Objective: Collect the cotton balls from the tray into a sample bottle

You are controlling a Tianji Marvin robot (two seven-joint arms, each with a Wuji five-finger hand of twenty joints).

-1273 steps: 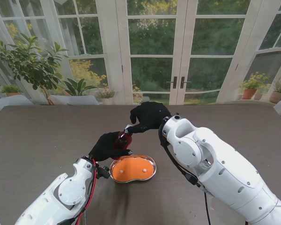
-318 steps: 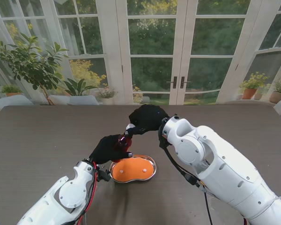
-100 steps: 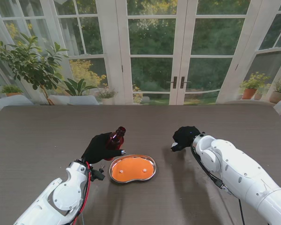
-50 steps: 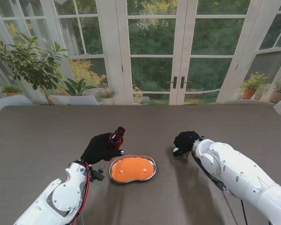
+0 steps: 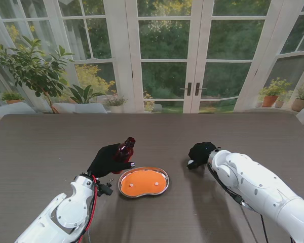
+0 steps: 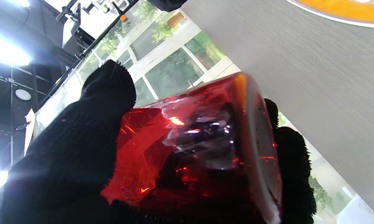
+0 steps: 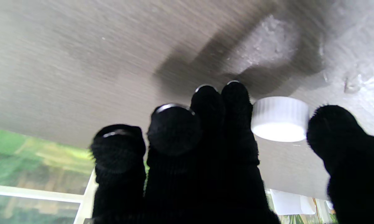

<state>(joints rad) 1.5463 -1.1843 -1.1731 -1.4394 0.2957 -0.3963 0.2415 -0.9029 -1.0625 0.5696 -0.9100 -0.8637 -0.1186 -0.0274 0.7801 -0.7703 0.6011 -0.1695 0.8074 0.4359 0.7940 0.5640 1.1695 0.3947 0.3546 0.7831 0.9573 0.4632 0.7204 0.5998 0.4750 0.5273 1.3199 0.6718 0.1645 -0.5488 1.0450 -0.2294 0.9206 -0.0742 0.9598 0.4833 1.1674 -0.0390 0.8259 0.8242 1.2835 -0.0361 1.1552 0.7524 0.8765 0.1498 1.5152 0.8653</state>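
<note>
The black-gloved left robot hand [image 5: 110, 158] wraps its fingers around a translucent red sample bottle [image 5: 125, 150], holding it tilted just off the ten o'clock rim of the kidney-shaped metal tray with an orange liner [image 5: 143, 182], where two small white cotton balls [image 5: 156, 182] lie. At three o'clock, the right robot hand [image 5: 199, 153] rests fingers-down on the dark woodgrain tabletop [image 5: 50, 147], a ribbed white bottle cap [image 7: 280, 119] sitting between its loosely parted thumb and fingers [image 7: 236, 102].

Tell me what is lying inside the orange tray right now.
Two small white cotton balls show on the tray's orange floor. The part nearest the left hand is in view; nothing else is visible there.
</note>
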